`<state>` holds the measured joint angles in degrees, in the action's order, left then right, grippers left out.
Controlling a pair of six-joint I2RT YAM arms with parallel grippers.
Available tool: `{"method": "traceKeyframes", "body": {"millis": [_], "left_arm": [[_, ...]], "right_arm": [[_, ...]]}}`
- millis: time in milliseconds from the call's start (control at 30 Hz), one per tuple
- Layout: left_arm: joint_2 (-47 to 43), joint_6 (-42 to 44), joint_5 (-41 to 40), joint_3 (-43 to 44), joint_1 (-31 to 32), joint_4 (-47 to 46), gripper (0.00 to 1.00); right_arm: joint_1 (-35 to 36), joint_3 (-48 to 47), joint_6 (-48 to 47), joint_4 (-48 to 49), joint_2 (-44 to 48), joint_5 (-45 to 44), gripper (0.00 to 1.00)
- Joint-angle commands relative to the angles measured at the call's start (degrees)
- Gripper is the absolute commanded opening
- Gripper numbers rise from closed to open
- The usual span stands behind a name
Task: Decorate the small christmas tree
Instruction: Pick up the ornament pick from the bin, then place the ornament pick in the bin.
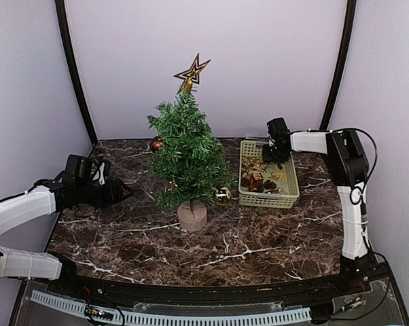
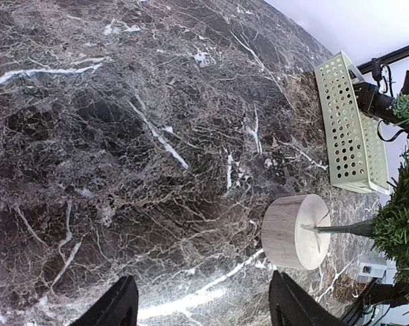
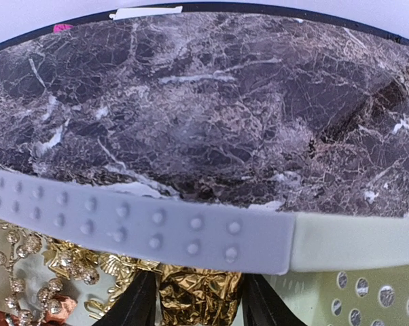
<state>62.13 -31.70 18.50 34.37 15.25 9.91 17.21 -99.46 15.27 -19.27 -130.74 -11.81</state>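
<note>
The small christmas tree (image 1: 186,148) stands mid-table on a round tan base (image 1: 191,215). It carries a gold star (image 1: 191,72) on top, a red-brown ball (image 1: 155,144) on its left side and a gold ball (image 1: 222,195) low on its right. My right gripper (image 1: 278,151) reaches into the far end of the green basket (image 1: 289,197). In the right wrist view its fingers (image 3: 134,304) press both sides of a crumpled gold foil ornament (image 3: 198,288). My left gripper (image 1: 119,192) is open and empty, left of the tree, with the base (image 2: 294,231) ahead of its right finger.
The basket's perforated wall (image 3: 191,231) crosses the right wrist view in front of the fingers. Gold bead sprigs (image 3: 28,255) and several other ornaments (image 1: 259,180) lie inside the basket. The basket also shows in the left wrist view (image 2: 350,129). Curtain walls close the back and sides.
</note>
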Motion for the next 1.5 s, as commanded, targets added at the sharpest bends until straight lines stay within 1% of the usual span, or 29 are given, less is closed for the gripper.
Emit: {"method": "traceKeyframes", "body": {"millis": [0,233,467,633,800,1000,1167,1400,1467], "left_arm": [[-0.96,0.28,0.72,0.79,-0.39,0.24,0.68],[-1.3,0.08,0.34,0.46,-0.4,0.29,0.68],[-2.31,0.16,0.53,-0.1,-0.39,0.6,0.68],[-4.03,0.07,0.24,-0.47,-0.4,1.6,0.68],[-6.02,-0.04,-0.7,-0.75,-0.44,2.79,0.68],[-7.96,-0.54,-1.05,-1.05,-0.43,3.32,0.69],[-8.91,-0.77,-0.31,-1.27,-0.48,3.0,0.68],[-10.41,-0.74,1.75,-2.39,-0.57,2.08,0.68],[-11.0,-0.71,2.41,-2.83,-0.64,1.97,0.69]], "right_arm": [[-0.25,-2.2,-0.28,2.68,-0.83,-0.31,0.41],[-0.25,-2.15,-0.63,3.25,-0.07,-0.01,0.37],[-0.25,-1.49,-1.18,3.63,-0.49,0.16,0.36],[-0.25,-2.68,-1.64,3.14,-2.09,-0.2,0.36],[-0.25,-2.19,-1.43,3.03,-0.56,0.85,0.32],[-0.26,1.78,-1.29,3.31,8.29,3.3,0.32],[-0.24,9.58,-0.74,3.16,18.9,8.23,0.32],[0.28,25.11,2.07,3.44,34.87,23.82,0.32],[1.23,29.36,3.03,3.14,39.32,26.76,0.32]]}}
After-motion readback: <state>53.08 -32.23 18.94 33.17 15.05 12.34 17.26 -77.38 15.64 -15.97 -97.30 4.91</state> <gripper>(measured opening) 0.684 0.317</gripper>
